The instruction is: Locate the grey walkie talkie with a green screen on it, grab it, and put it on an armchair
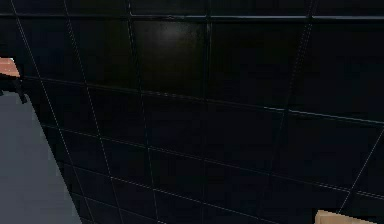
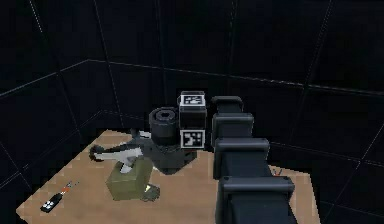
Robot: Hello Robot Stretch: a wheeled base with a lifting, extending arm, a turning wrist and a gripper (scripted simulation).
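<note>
In the arm side view a wooden table (image 2: 80,172) spans the bottom, with dark tiled walls (image 2: 300,50) behind it. The arm (image 2: 240,160) rises from 6 o'clock as a row of dark blocks; at its far end stand two white marker squares (image 2: 190,118). At their 9 o'clock sits the gripper (image 2: 108,155), its thin fingers (image 2: 120,152) reaching toward 9 o'clock low above the tabletop. Whether the fingers are apart or together I cannot tell. An olive box (image 2: 130,184) lies on the table at the gripper's 7 o'clock, just beside it; whether the gripper holds anything I cannot tell, nor whether this box is the walkie talkie. Near the table's 7 o'clock corner lie a small dark thing (image 2: 48,205) and a smaller speck (image 2: 66,187). In the forward view dark tiles (image 1: 200,110) cover most; a grey slab (image 1: 25,170) sits at 8 o'clock, and wood edges show at 9 o'clock (image 1: 8,68) and 5 o'clock (image 1: 350,217).
</note>
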